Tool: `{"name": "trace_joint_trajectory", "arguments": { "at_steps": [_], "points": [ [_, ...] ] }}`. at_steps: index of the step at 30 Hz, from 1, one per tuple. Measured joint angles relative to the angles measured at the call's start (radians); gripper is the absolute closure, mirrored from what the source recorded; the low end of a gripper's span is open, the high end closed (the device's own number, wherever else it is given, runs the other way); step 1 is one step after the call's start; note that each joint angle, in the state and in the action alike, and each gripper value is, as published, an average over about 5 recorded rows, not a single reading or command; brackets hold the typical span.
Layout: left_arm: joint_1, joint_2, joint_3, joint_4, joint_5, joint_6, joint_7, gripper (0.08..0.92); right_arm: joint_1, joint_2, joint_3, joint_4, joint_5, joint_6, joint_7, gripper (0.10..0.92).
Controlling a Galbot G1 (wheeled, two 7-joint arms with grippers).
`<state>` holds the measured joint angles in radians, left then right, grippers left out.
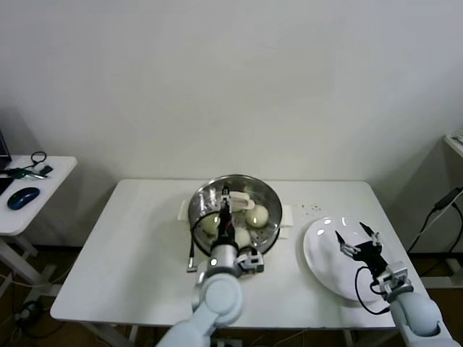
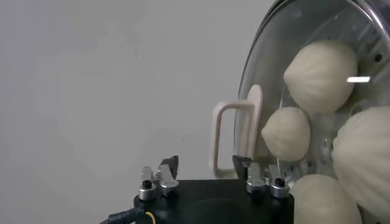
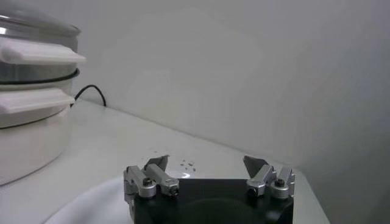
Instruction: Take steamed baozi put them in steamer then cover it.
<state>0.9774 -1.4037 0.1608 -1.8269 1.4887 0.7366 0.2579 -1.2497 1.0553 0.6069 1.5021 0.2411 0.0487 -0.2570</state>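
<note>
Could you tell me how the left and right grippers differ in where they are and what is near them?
The left gripper is over the steamer, its fingers either side of the cover handle without clamping it; the right gripper is over the white plate with nothing between its fingers. The left faces four baozi under glass; the right faces bare wall. Both are open.

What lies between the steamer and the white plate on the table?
In the head view, only bare white table with a few small dark specks lies between the steamer and the white plate.
</note>
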Motion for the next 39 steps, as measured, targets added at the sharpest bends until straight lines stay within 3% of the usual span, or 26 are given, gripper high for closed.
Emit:
{"name": "trace_joint_trajectory", "arguments": {
  "at_steps": [4, 8, 17, 29, 33, 39],
  "points": [
    [0.022, 0.026, -0.006, -0.058, -0.033, 0.000, 0.011, 0.240, 0.001, 0.000, 0.000, 0.006, -0.002, -0.022, -0.001, 0.203],
    [0.048, 0.057, -0.014, -0.122, -0.072, 0.000, 0.012, 0.183, 0.004, 0.001, 0.000, 0.011, 0.002, -0.040, 0.003, 0.203],
    [0.122, 0.144, -0.079, -0.264, -0.199, 0.000, -0.041, 0.177, 0.001, 0.003, -0.008, 0.019, 0.010, -0.050, 0.005, 0.203],
    [0.279, 0.210, -0.341, -0.353, -0.583, -0.006, -0.257, 0.177, -0.013, 0.012, -0.007, 0.041, 0.020, -0.038, 0.005, 0.203],
    [0.362, 0.196, -0.462, -0.358, -0.756, -0.069, -0.313, 0.177, -0.022, 0.018, -0.007, 0.052, 0.024, -0.034, 0.005, 0.203],
    [0.481, 0.134, -0.628, -0.335, -1.031, -0.297, -0.352, 0.177, -0.041, 0.030, -0.007, 0.076, 0.032, -0.027, 0.006, 0.203]
  ]
}}
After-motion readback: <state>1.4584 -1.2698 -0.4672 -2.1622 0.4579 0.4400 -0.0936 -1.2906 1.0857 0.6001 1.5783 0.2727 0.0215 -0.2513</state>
